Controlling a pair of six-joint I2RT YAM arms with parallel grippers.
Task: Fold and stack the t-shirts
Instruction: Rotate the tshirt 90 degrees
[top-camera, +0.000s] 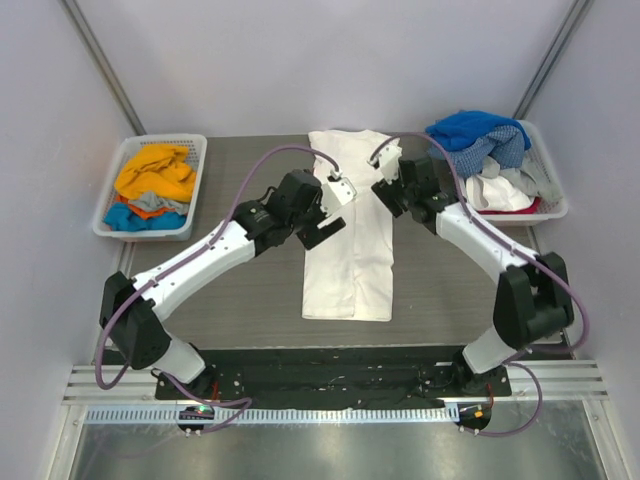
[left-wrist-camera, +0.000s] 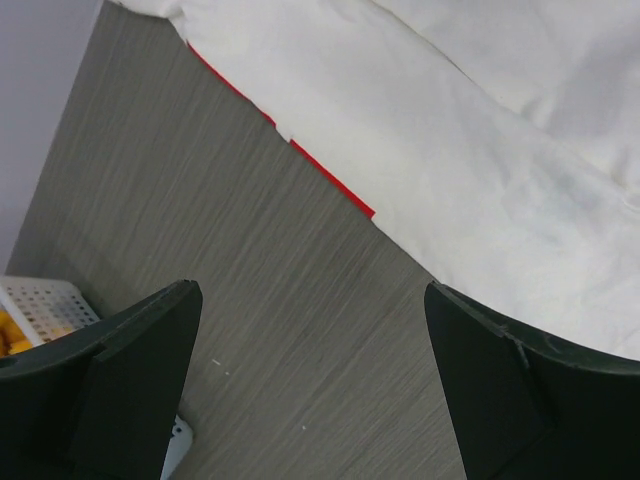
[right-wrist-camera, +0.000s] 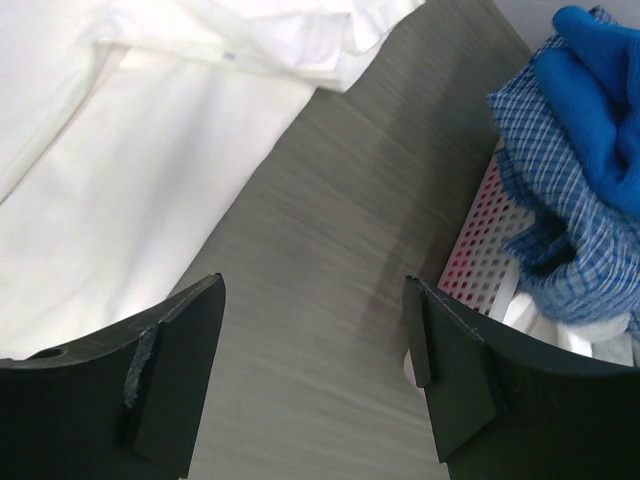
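— Jaws on both arms, how do they stand?
— Both are wide apart and hold nothing. Left gripper (top-camera: 328, 222) hangs over the left edge of the white shirt (top-camera: 346, 260). Between its fingers only the table (left-wrist-camera: 250, 300) shows, with the cloth edge just beyond. Right gripper (top-camera: 385, 195) hangs at the shirt's right edge, near the far end.
— Where does the shirt lie?
— In the middle of the table, as a long narrow strip folded lengthwise. A thin red edge (left-wrist-camera: 330, 182) shows under its left side. I think it is a print, but the view is too close to be sure.
— What is around?
— Left basket (top-camera: 135, 233) at the far left holds an orange shirt (top-camera: 155, 172) on top of grey and blue cloth. Right basket (top-camera: 556, 208) at the far right holds a blue shirt (top-camera: 475, 127) and a checked shirt (right-wrist-camera: 540, 200) heaped over white cloth. The checked shirt hangs over the rim, near the right gripper. From above, both arms cover part of the white shirt's far half.
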